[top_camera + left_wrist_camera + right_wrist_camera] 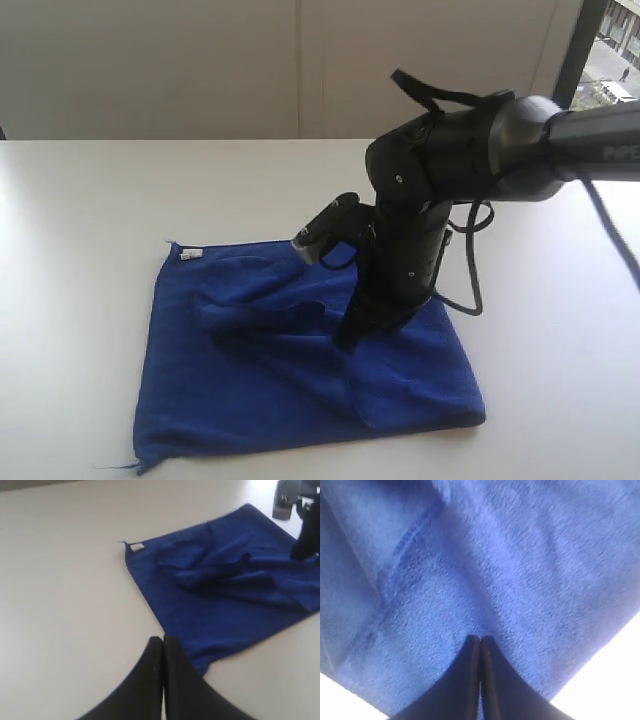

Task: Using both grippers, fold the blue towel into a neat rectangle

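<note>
1. White table (pixel 80 230) carries everything in the scene.
2. Blue towel (pixel 260 390) lies spread on the table in a rough square, rumpled, with a raised fold running across its middle.
3. Black right arm (pixel 450 150) reaches down from the right of the exterior view over the towel.
4. Right hand (pixel 480 639) has its fingers pressed together, tips a little above the towel's surface near the middle; whether any cloth is nipped between them cannot be told.
5. Left hand (pixel 163 638) has its fingers pressed together around nothing, held high and away from the towel.
6. White tag (pixel 190 254) sits at the towel's far left corner.
</note>
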Motion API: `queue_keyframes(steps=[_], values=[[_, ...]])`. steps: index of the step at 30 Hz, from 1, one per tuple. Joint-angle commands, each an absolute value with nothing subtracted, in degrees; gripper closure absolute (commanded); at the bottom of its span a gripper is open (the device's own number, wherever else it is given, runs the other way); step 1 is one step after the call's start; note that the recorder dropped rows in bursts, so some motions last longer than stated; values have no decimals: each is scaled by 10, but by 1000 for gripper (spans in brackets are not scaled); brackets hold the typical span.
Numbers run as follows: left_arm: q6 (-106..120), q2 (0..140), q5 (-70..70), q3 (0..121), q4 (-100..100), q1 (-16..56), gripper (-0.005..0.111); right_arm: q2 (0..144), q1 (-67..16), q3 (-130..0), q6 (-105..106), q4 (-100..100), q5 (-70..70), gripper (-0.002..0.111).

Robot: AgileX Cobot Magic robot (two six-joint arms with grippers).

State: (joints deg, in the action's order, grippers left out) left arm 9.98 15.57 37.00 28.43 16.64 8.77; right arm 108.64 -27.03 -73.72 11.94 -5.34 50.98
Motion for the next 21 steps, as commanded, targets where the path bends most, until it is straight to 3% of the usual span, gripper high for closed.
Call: queue_keyframes(steps=[1,8,15,18,21], values=[[145,274,444,339,189,87,107,1047,-268,-736,119,-60,483,108],[227,608,587,552,189,87,107,1021,-268,-736,173,-6,482,108],[257,857,566,688,189,87,107,1017,-268,-736,282,123,512,106],[286,932,487,714,203,87,107,1017,-268,-736,291,123,506,96],[343,984,454,728,256,87,107,1018,-268,-736,324,123,470,78]])
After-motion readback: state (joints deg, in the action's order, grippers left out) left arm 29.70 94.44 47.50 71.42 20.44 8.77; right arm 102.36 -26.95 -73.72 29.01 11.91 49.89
